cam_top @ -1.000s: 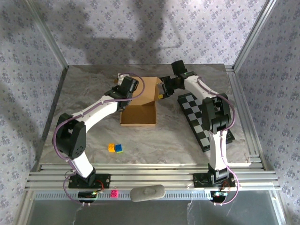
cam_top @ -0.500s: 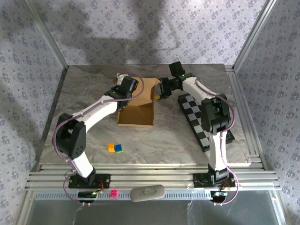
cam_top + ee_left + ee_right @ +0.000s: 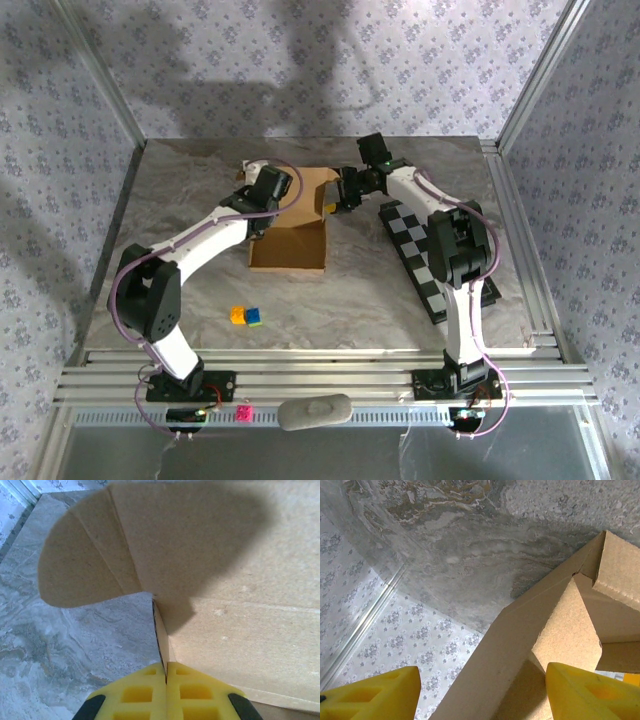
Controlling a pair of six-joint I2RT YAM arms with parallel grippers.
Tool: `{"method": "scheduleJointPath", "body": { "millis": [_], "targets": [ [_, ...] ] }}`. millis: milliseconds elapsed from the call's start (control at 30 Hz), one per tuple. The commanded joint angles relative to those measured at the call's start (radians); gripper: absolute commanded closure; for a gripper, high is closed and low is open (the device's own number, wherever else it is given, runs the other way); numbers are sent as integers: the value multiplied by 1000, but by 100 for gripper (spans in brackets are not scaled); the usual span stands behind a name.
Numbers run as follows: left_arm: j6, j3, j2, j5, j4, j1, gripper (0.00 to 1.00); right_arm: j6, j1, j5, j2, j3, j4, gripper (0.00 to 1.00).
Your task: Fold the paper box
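The paper box (image 3: pixel 288 238) sits around the middle of the counter (image 3: pixel 350 310), far side of centre. It's a shallow tray with its back panel up and the near end not closed yet. Compared with a second ago it has scooted a bit to my left, and my right claw (image 3: pixel 336 200) has come in with it. I read that as me nudging the right wall inward, so the fold is underway but far from done.

My left claw (image 3: pixel 166 680) is clenched on the thin edge of the box's left wall. In the wrist view the cardboard runs straight into the pinch, with the rounded flap (image 3: pixel 85 565) fanning out just above. The right claw (image 3: pixel 480 695) is spread wide and gripping nothing. The right-hand corner of the box (image 3: pixel 560 625) sits between its fingers, though I can't tell if either pad touches.

The checkerboard (image 3: pixel 435 260) lies off to my right, and the little coloured blocks (image 3: pixel 246 316) sit nearer me, well apart from the box.
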Motion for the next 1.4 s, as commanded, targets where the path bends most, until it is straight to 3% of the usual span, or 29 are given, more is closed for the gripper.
{"method": "scheduleJointPath", "body": {
  "millis": [0,667,1367],
  "targets": [
    [-30,-6,-28,76,35,-15,100,61,33,-74,-26,6,39,32],
    [-45,-9,-28,90,46,-16,100,133,75,-130,14,36,68,39],
    [-77,-6,-35,90,38,10,100,31,47,-237,46,95,-26,32]
  ]
}}
